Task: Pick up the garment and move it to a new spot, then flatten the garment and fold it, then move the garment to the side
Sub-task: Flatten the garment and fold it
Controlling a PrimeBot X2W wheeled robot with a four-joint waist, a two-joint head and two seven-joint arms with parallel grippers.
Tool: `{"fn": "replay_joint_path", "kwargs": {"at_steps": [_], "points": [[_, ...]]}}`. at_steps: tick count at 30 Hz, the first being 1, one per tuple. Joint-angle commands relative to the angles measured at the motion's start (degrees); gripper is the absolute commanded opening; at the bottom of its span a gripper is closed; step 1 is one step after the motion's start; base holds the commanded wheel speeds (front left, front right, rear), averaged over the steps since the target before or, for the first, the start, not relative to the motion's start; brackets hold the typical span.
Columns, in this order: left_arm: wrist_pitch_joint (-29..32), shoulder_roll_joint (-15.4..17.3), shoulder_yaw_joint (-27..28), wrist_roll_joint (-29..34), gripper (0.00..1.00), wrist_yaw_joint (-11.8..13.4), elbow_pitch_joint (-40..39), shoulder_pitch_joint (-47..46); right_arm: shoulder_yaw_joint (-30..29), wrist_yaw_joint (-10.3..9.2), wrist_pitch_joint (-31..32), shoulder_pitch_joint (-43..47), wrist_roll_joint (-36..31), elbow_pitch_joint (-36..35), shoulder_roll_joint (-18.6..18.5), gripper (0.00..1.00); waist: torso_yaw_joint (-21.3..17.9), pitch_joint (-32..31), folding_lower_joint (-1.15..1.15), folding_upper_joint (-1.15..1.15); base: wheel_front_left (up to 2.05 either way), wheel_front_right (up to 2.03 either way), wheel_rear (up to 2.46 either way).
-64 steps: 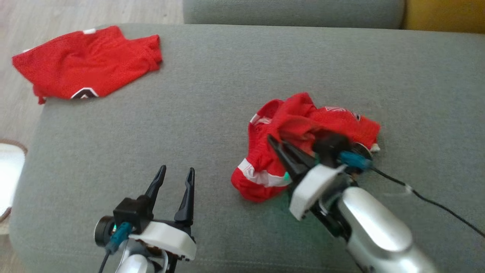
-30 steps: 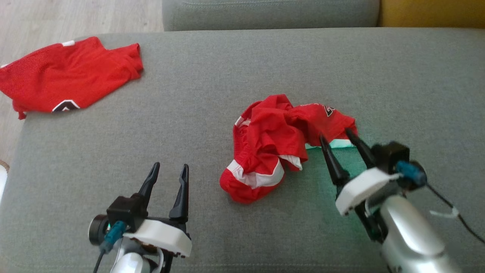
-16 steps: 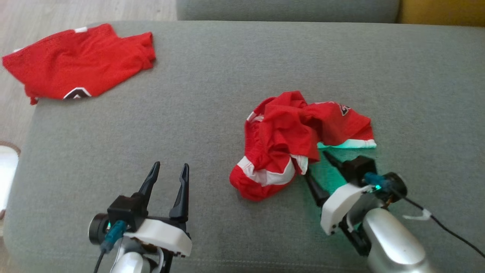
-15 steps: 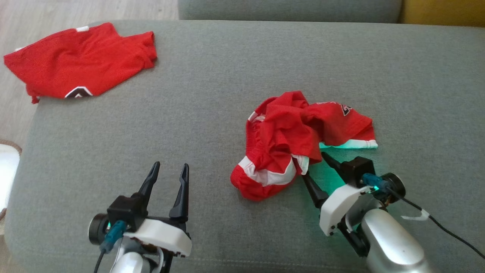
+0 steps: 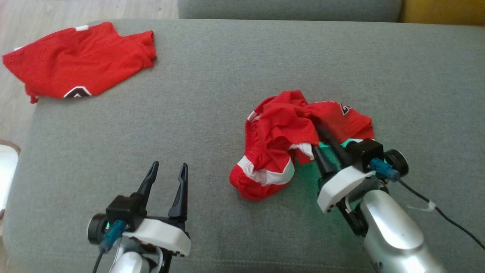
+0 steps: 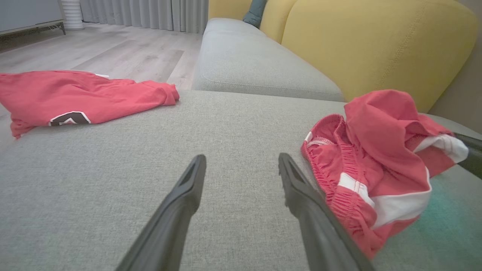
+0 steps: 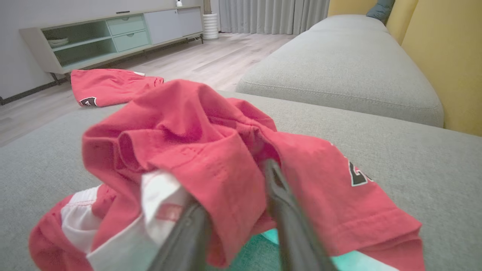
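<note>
The work surface is a grey fabric seat cushion [image 5: 212, 94], flat and free of creases. A second grey cushion [image 6: 256, 67] adjoins its far edge, and a yellow backrest [image 6: 376, 41] rises along the right side of both. Beyond the seat's left end lies a pale wooden floor [image 6: 124, 49], with grey curtains [image 6: 150, 15] at the far wall and a low sideboard [image 7: 113, 34] with open shelves and drawers along the wall.

The garment [image 5: 280, 132], red with white bands and a dark printed mark, lies crumpled in a heap right of the cushion's centre. A second red garment [image 5: 75, 64] lies spread at the far left corner, partly overhanging the edge, well apart from the heap.

The right gripper [image 5: 316, 137] is pushed into the heap's near right side. Its fingers straddle a fold of red cloth, with cloth between them; whether they pinch it cannot be told. A green glow [image 5: 307, 178] falls on the cushion beneath it.

The left gripper [image 5: 169, 165] is near the front edge, fingers spread, touching no cloth.
</note>
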Motion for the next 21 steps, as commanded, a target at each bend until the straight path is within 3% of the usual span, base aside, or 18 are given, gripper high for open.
{"fn": "replay_joint_path", "kwargs": {"at_steps": [1, 8, 13, 21], "points": [[-0.7, -0.1, 2.0, 0.1, 1.0, 0.1, -2.0, -1.7, 0.9, -0.04, -0.6, -1.2, -0.2, -2.0, 0.9, 0.0, -0.4, 0.0, 0.0, 0.0, 0.0, 0.0, 0.0], [-0.7, -0.1, 2.1, 0.1, 1.0, 0.2, -2.2, -1.6, -6.0, -0.04, -0.6, 1.2, 2.4, -6.4, 1.3, 0.0, -2.1, 0.0, 0.0, 0.0, 0.0, 0.0, 0.0], [-0.7, -0.1, 2.6, 0.1, 1.0, 0.1, -2.5, -1.8, -16.3, -0.04, 4.5, 5.0, 1.4, -11.0, -0.2, 0.0, -4.0, 0.6, 0.0, 0.0, 0.0, 0.0, 0.0], [-0.7, -0.1, 2.7, 0.3, 1.0, -0.2, -2.5, -2.6, -24.1, -0.04, 10.2, 5.3, -1.7, -12.7, -1.4, 0.0, -5.8, 2.0, 0.0, 0.0, 0.0, 0.0, 0.0]]}}
